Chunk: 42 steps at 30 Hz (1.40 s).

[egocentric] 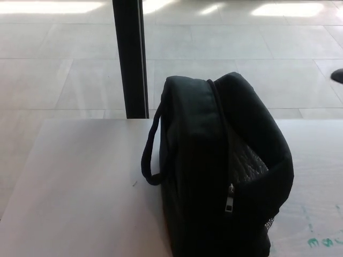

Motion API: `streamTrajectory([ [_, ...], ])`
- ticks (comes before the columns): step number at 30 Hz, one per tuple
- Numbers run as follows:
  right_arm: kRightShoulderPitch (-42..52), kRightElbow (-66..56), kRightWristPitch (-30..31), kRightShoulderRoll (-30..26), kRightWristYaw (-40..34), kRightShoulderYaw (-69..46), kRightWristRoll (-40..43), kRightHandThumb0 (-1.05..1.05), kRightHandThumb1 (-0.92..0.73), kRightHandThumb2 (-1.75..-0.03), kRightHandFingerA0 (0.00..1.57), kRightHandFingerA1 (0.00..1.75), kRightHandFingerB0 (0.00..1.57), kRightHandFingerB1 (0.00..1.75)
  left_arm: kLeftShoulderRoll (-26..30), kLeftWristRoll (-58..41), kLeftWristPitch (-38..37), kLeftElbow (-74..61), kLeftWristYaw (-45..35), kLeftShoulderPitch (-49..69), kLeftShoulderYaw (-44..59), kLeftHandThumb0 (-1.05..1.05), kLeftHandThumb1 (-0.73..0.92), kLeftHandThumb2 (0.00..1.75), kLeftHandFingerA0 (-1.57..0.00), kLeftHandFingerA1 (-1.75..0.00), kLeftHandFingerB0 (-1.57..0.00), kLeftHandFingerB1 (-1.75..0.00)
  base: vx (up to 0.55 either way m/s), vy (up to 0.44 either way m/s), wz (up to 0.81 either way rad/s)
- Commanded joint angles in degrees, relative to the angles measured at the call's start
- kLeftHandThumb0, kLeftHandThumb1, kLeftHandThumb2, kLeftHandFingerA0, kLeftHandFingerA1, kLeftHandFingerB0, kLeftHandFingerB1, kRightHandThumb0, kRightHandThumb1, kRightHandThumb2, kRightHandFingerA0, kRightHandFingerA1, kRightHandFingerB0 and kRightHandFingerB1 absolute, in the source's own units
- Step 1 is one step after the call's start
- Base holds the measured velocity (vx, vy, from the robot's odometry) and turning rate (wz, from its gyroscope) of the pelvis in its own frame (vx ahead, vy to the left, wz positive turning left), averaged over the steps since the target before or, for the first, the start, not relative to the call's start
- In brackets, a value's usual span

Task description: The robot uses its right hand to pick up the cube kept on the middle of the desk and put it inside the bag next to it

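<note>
A black bag (214,171) stands upright on the pale desk (80,187), right of the middle. Its zip runs over the top and down the front, and the top gapes a little on the right side, showing a quilted lining. A loop handle (151,152) hangs on its left side. No cube shows anywhere in the head view; the inside of the bag is dark and hidden. Only a small dark sliver of my right hand (337,75) shows at the right edge, level with the top of the bag and well clear of it. My left hand is out of the picture.
A black vertical post (130,56) stands behind the desk's far edge, just left of the bag. Behind it lies a tiled floor with bright reflections. Green marks (324,241) are drawn on the desk at the lower right.
</note>
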Motion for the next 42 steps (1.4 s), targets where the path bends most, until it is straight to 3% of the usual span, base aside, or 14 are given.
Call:
streamTrajectory([
  [1,15.8,0.7,1.1,-0.9,-3.0,-19.5,8.5,-0.48,-0.63,-0.59,0.61,0.47,0.6,0.44,-0.2,-1.5,2.0,1.1,0.6,0.4,2.2,-0.54,0.49,0.87,-0.3,-0.59,-0.27,-0.53,0.0,0.0,0.0],
  [8,31.6,13.2,-6.6,5.6,-15.1,-33.3,11.0,-0.48,-0.57,-0.58,0.57,0.55,0.59,0.46,-0.5,-2.3,2.4,-0.1,0.3,1.2,2.9,-0.53,0.48,0.89,-0.28,-0.61,-0.23,-0.54,0.0,0.0,0.0],
  [13,38.5,17.8,-5.8,10.6,-18.9,-38.0,12.8,-0.5,-0.64,-0.59,0.49,0.61,0.58,0.43,0.2,-0.7,1.0,0.5,0.4,1.0,1.7,-0.54,0.51,0.91,-0.33,-0.61,-0.22,-0.53,0.0,0.0,0.0],
  [16,41.3,21.8,-4.7,15.1,-26.5,-39.7,11.1,-0.61,-0.62,-0.59,0.49,0.79,0.54,0.58,-0.2,-1.9,1.7,0.8,0.0,0.7,2.6,-0.55,0.49,0.89,-0.27,-0.6,-0.23,-0.53,0.0,0.0,0.0],
  [19,43.4,27.1,-6.7,16.9,-29.8,-40.0,11.4,-0.54,-0.61,-0.58,0.47,0.88,0.48,0.65,-0.2,-1.8,2.6,0.7,0.5,0.6,2.6,-0.55,0.49,0.88,-0.28,-0.59,-0.23,-0.53,0.0,0.0,0.0],
  [24,40.3,33.9,-4.1,19.5,-29.1,-44.8,19.0,-0.45,-0.58,-0.57,0.58,0.94,0.52,0.7,0.0,-1.2,0.7,0.1,0.9,1.2,2.4,-0.51,0.5,0.93,-0.39,-0.65,-0.24,-0.54,0.0,0.0,0.0],
  [26,39.4,36.9,-3.2,20.9,-28.9,-46.8,21.8,-0.42,-0.58,-0.57,0.72,1.04,0.53,0.71,0.0,-1.1,0.7,0.6,1.3,1.3,2.5,-0.53,0.49,0.9,-0.34,-0.62,-0.23,-0.53,0.0,0.0,0.0],
  [28,39.8,36.0,-1.5,24.5,-27.7,-47.9,24.2,-0.43,-0.59,-0.58,0.6,1.21,0.51,0.75,-0.5,-2.4,2.0,0.7,1.4,1.6,3.7,-0.55,0.48,0.88,-0.33,-0.61,-0.26,-0.54,0.0,0.0,0.0],
  [30,40.0,36.2,-0.9,25.6,-26.5,-47.2,24.5,-0.49,-0.62,-0.58,0.38,0.86,0.44,0.75,-0.4,-2.0,1.8,-0.2,1.6,2.1,3.7,-0.56,0.49,0.88,-0.34,-0.62,-0.27,-0.54,0.0,0.0,0.0],
  [35,40.7,38.1,-1.6,26.5,-23.5,-44.7,25.5,-0.56,-0.62,-0.58,0.31,0.82,0.42,0.67,-0.2,-1.7,0.9,-1.6,1.7,3.5,3.9,-0.53,0.51,0.91,-0.37,-0.64,-0.28,-0.55,0.0,0.0,0.0],
  [40,41.8,35.6,-1.3,27.1,-23.4,-43.2,26.7,-0.68,-0.68,-0.6,0.38,0.85,0.39,0.67,-1.0,-2.8,2.3,-3.4,1.9,3.4,5.3,-0.55,0.53,0.91,-0.29,-0.58,-0.39,-0.59,0.0,0.0,0.0],
  [41,41.8,35.0,-1.6,27.7,-23.5,-43.4,28.3,-0.69,-0.71,-0.62,0.4,1.14,0.41,0.75,-1.2,-3.1,2.5,-4.0,1.6,3.4,5.8,-0.52,0.52,0.91,-0.28,-0.58,-0.4,-0.61,0.0,0.0,0.0],
  [42,41.8,34.8,-1.5,27.9,-23.6,-43.5,29.1,-0.69,-0.71,-0.62,0.4,1.14,0.41,0.75,-1.2,-2.9,2.3,-4.6,1.5,3.7,5.8,-0.52,0.52,0.91,-0.28,-0.58,-0.4,-0.61,0.0,0.0,0.0],
])
